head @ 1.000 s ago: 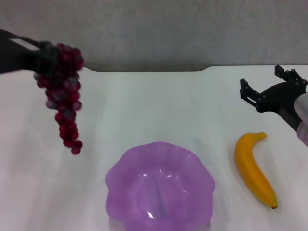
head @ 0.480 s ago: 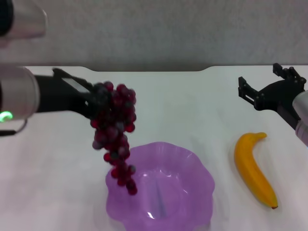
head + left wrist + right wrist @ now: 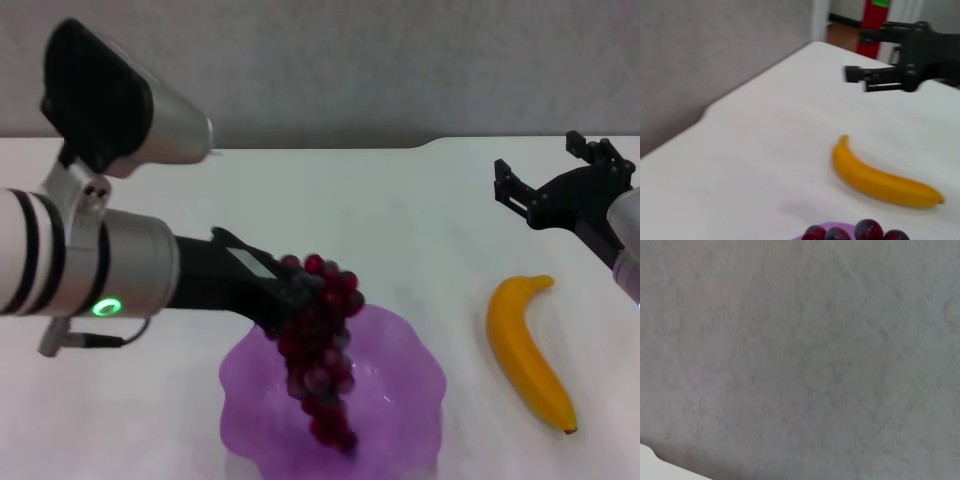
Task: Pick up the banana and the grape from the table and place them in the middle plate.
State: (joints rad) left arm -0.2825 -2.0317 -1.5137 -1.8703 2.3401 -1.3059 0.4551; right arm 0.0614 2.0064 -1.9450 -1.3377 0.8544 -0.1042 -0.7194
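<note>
My left gripper is shut on the top of the grape, a dark red-purple bunch that hangs down over the translucent purple middle plate. I cannot tell whether its lower end touches the plate. The grape's top berries show in the left wrist view. The yellow-orange banana lies on the white table to the right of the plate, also seen in the left wrist view. My right gripper is open and empty, held above the table behind the banana; it also shows in the left wrist view.
The table's far edge has a shallow notch against a grey wall. My left arm's silver housing reaches in over the left side of the table. The right wrist view shows the grey wall and a bit of the white table.
My left gripper has carried the grape from the far left of the table rightwards and down until it hangs over the plate. The right arm and the banana have not moved.
</note>
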